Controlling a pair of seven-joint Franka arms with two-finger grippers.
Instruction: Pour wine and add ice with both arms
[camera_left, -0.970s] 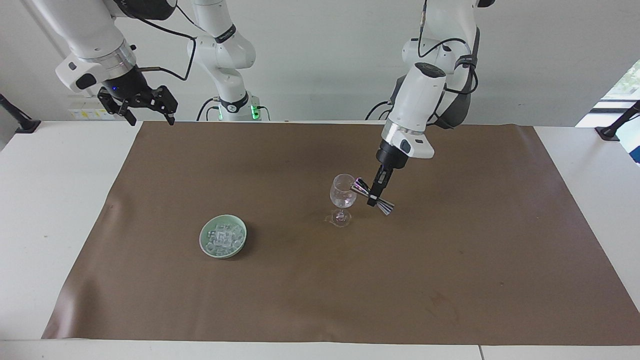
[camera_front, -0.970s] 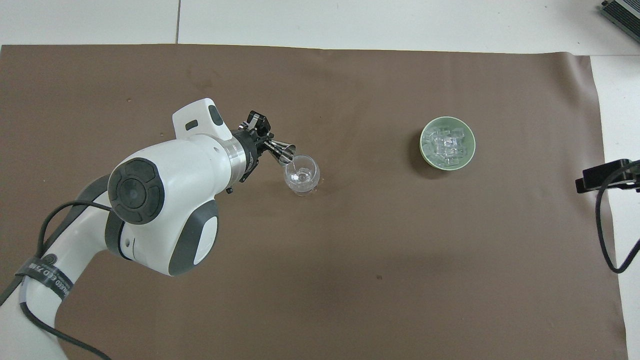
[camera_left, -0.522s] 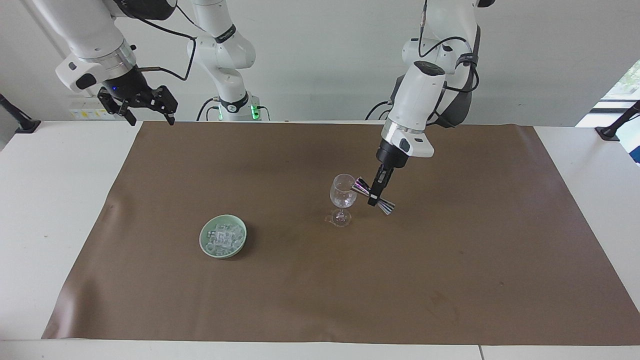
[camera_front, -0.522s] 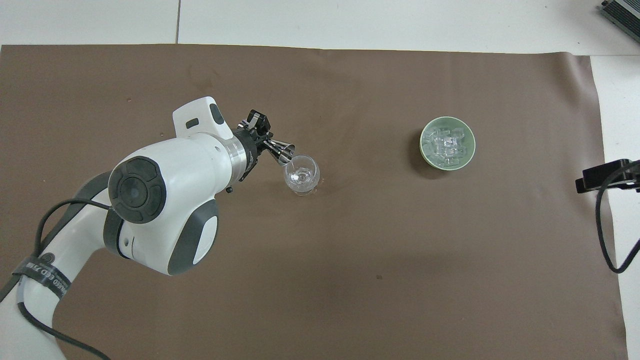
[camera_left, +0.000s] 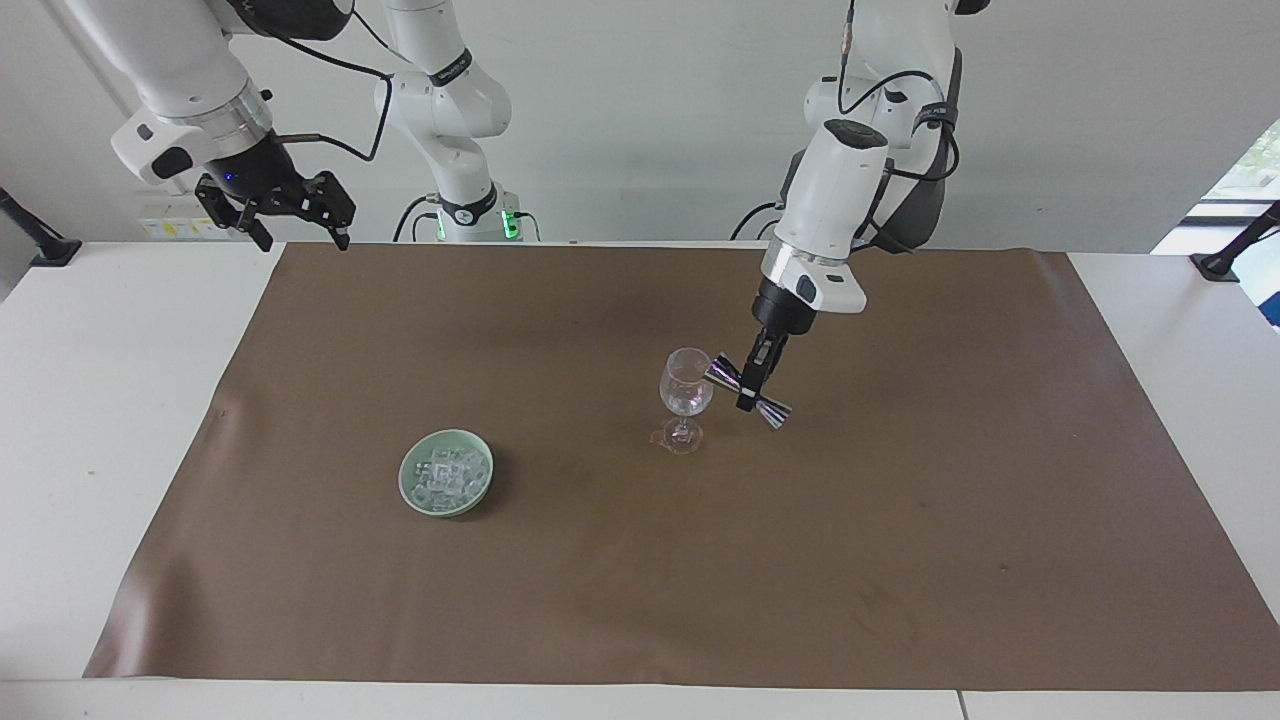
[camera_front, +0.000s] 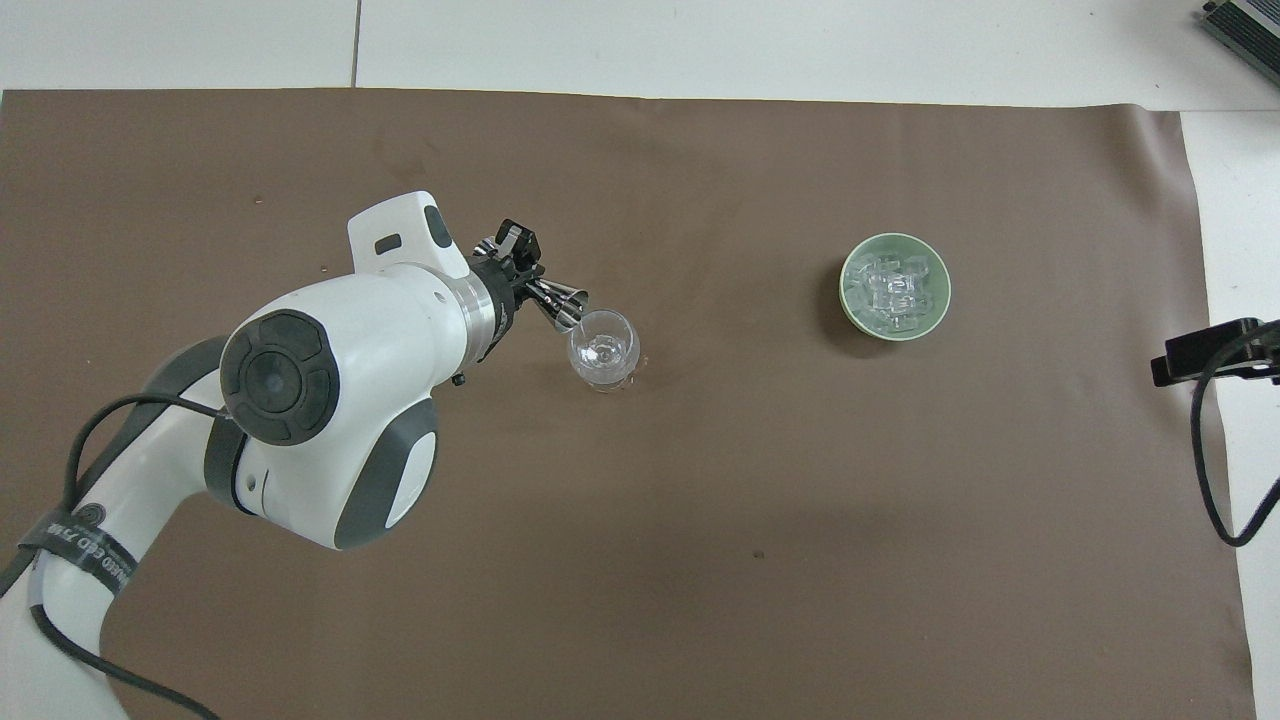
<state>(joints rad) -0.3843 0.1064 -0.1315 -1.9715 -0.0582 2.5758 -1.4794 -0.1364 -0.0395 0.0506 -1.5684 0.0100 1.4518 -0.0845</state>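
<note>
In a pale green dish toward the right arm's end of the brown mat lies the ice, a heap of small clear cubes filling the dish, with nothing touching it. Well apart from it, near the middle of the mat, a stemmed wine glass stands upright on its foot, a little clear liquid low in its bowl. Just beside the glass, on the side toward the left arm's end, the left hand hangs above the mat, its fingers closed tight on the narrow waist of a shiny metal measuring cup shaped like two cones joined tip to tip. The cup is tilted so that one of its mouths sits at the rim of the glass while the other end points down and away from it. In the overhead view the same mouth overlaps the edge of the glass's rim. The left arm slopes down to it from its base. The right hand waits high up over the corner of the worktop at the right arm's end, close to the robots, its fingers spread wide and holding nothing. The mat covers most of the white worktop.
</note>
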